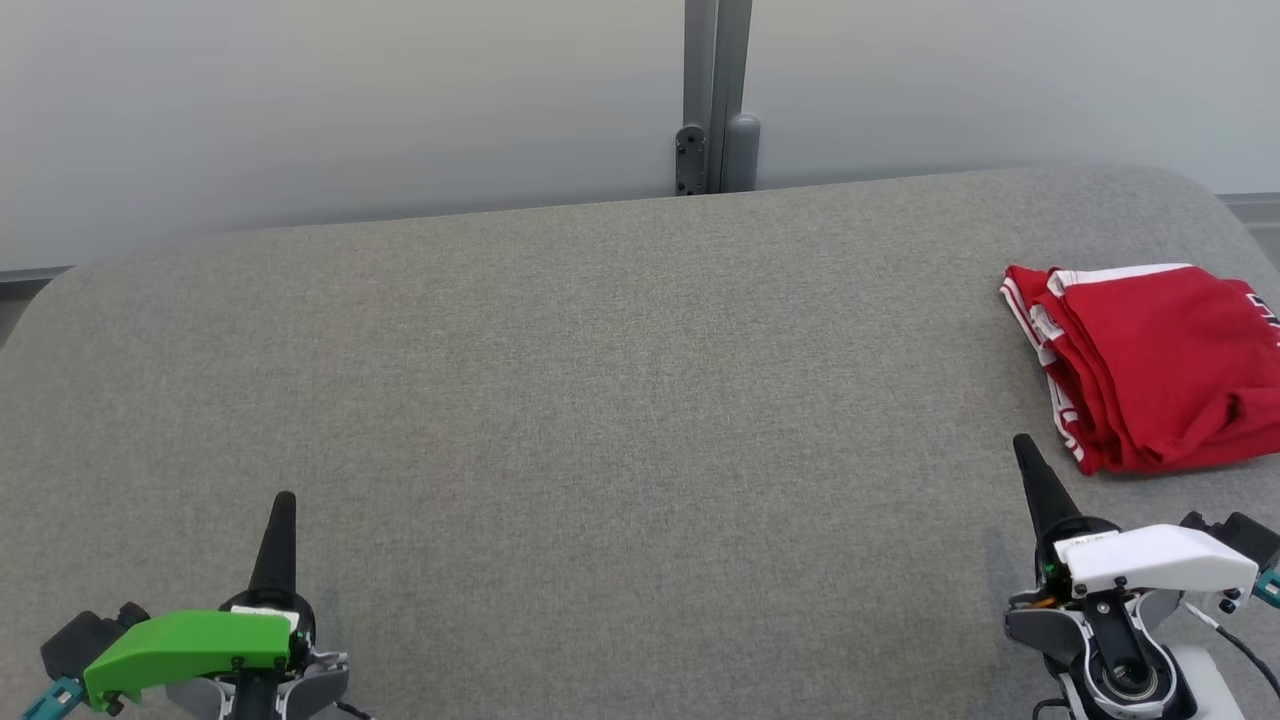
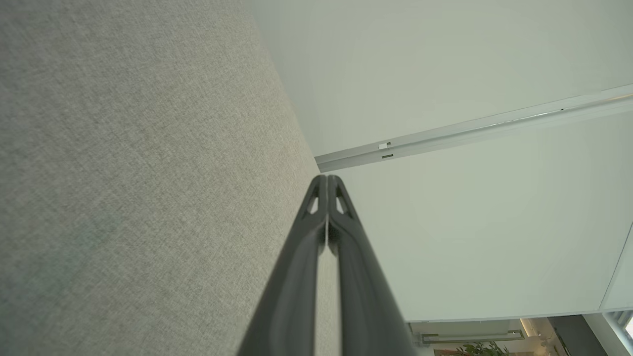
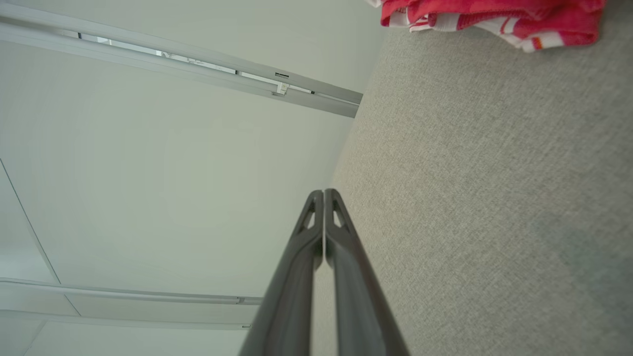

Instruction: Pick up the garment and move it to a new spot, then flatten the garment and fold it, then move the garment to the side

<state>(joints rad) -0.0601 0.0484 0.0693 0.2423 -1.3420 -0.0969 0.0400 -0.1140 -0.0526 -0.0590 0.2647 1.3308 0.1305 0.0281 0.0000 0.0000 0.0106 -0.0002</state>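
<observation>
Well, from the head view we see the garment (image 1: 1150,370) lying folded on the grey padded surface (image 1: 600,400), far over on the robot's right. It is red with white trim. Its stacked fold edges face left, toward the middle of the surface, and that layered side runs from far to near, slanting a little rightward as it comes nearer. A white band lies along its far edge. The frame cuts off its right end, so we cannot tell its long axis for sure. The right gripper (image 1: 1024,450) points up the view with its tip near the garment's near-left corner, apart from it and holding nothing. The left gripper (image 1: 285,502), under a green cover, sits well apart at the lower left, its fingers pressed into a single spike. A grey post (image 1: 715,100) stands against the pale wall behind.

Next, the left wrist view: the left gripper (image 2: 327,179) has its two dark fingers closed tip to tip with nothing between them, beside bare grey fabric (image 2: 123,173).

Last, the right wrist view. The right gripper (image 3: 323,193) is likewise closed and empty. The garment (image 3: 494,15) shows at the top edge — a red and white bundle resting on the fabric (image 3: 494,198), well ahead of the fingertips.
</observation>
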